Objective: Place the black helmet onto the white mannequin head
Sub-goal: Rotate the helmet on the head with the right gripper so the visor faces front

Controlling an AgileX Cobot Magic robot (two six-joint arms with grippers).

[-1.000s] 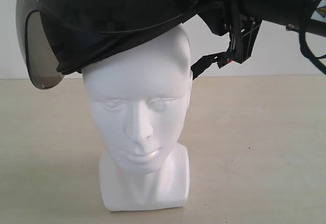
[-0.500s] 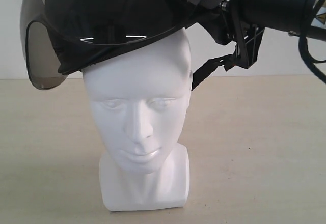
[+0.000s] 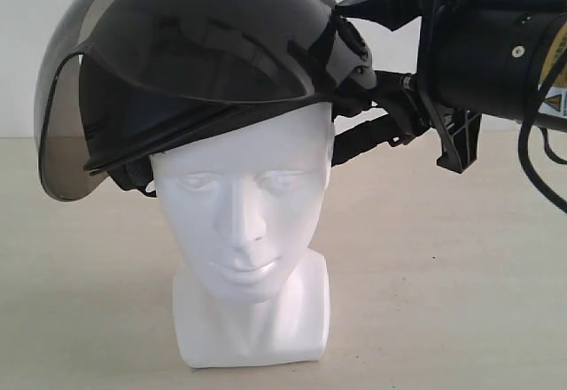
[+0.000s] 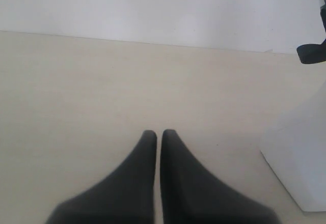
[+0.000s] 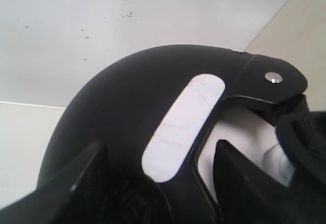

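Your right end effector (image 5: pixel 158 147) is open around the edge of the black helmet (image 3: pixel 204 53), which sits tilted atop the white mannequin head (image 3: pixel 244 204). Your left end effector (image 4: pixel 158 134) hangs closed over the worktop (image 4: pixel 76 91).

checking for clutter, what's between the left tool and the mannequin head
Only bare table, in the left wrist view, between left tool and white mannequin head.
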